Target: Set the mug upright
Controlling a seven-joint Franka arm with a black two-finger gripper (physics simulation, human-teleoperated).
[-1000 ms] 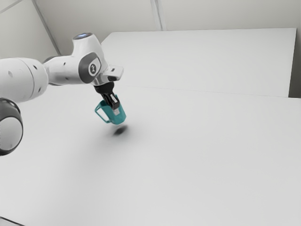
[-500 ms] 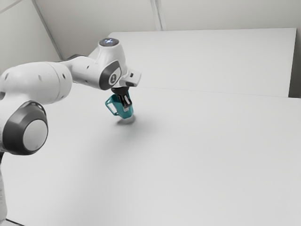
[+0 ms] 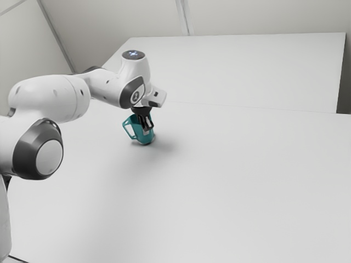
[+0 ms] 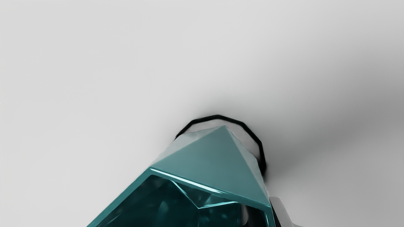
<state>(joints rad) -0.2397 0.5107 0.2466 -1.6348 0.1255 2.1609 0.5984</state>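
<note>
Mug (image 3: 141,136) near upright, maybe a slight lean, base down on the tabletop (image 3: 219,181), left of the middle in the exterior view. Going from the exterior view's left: white arm (image 3: 49,98) reaches in, then mug handle (image 3: 126,130) pointing left, then teal body, mouth up. Hand (image 3: 148,130) above, angled down, pinching the mug's wall, one finger inside the mouth, one outside. Soft shadow on tabletop just right of the base.
</note>
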